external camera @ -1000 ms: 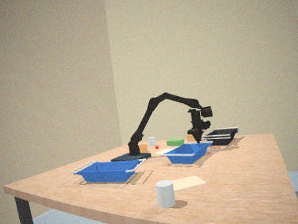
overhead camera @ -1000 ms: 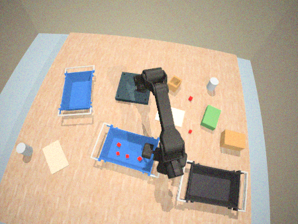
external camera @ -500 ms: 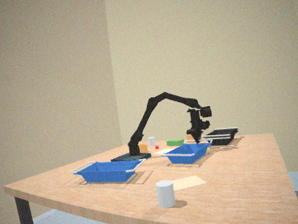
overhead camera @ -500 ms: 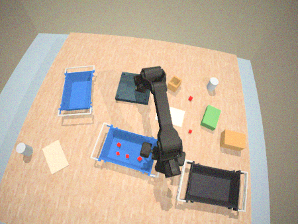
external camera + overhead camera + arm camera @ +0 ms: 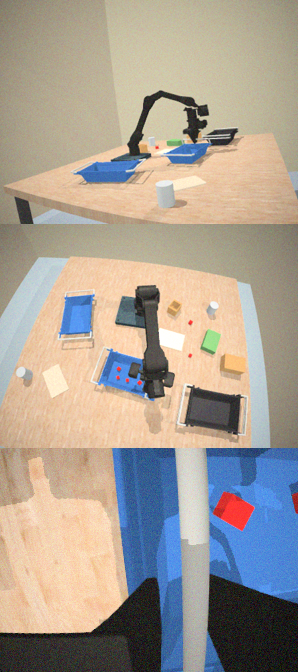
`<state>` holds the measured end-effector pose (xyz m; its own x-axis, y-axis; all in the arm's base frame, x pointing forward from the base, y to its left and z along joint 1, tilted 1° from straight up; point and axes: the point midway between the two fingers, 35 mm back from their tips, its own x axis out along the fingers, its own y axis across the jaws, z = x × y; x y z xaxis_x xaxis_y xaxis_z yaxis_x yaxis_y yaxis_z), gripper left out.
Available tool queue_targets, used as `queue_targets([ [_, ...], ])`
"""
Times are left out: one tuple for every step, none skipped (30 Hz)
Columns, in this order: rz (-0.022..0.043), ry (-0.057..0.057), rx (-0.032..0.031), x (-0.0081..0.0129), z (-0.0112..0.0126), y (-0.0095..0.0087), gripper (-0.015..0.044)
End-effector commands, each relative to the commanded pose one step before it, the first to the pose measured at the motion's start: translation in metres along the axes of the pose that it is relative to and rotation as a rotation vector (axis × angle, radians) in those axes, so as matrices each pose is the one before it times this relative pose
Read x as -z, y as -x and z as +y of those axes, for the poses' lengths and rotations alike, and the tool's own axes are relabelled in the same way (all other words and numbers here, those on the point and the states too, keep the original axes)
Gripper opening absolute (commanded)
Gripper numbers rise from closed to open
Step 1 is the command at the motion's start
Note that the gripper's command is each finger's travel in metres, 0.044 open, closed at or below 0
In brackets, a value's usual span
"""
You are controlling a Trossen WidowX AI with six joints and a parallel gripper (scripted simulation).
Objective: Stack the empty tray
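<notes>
Wire bar [image 5: 192,511] between jaws, over blue tray [image 5: 143,498]
</notes>
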<state>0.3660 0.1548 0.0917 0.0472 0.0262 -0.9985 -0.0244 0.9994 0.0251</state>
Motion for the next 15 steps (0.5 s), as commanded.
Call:
queue_targets([
  [0.00227,0.0034,0.00661,0.00119,-0.01458,-0.01140,0.0082],
  [0.00000,0.0000,0.00016,0.00005,-0.00204,-0.00227,0.0082],
  [0.00000,0.0000,0.00010,0.00005,-0.00129,-0.00142,0.0082],
  [0.00000,0.0000,0.00004,0.00002,-0.00045,-0.00049,0.0082],
  [-0.00001,0.0000,-0.00001,-0.00009,0.00011,0.00092,0.0082],
  [-0.00001,0.0000,-0.00002,-0.00016,0.00020,0.00166,0.0082],
  [-0.00002,0.0000,-0.00002,-0.00022,0.00030,0.00247,0.0082],
  [-0.00002,0.0000,-0.00003,-0.00026,0.00039,0.00336,0.0082],
  [-0.00002,0.0000,-0.00003,-0.00025,0.00042,0.00378,0.0082],
  [-0.00002,0.0000,-0.00004,-0.00022,0.00046,0.00427,0.0082],
  [-0.00002,0.0000,-0.00004,-0.00017,0.00049,0.00481,0.0082],
  [-0.00001,0.0000,-0.00004,-0.00009,0.00050,0.00523,0.0082],
  [0.00000,0.0000,-0.00004,0.00001,0.00048,0.00546,0.0082],
  [0.00001,0.0000,-0.00004,0.00011,0.00045,0.00551,0.0082],
  [0.00001,0.0000,-0.00003,0.00016,0.00033,0.00437,0.0082],
])
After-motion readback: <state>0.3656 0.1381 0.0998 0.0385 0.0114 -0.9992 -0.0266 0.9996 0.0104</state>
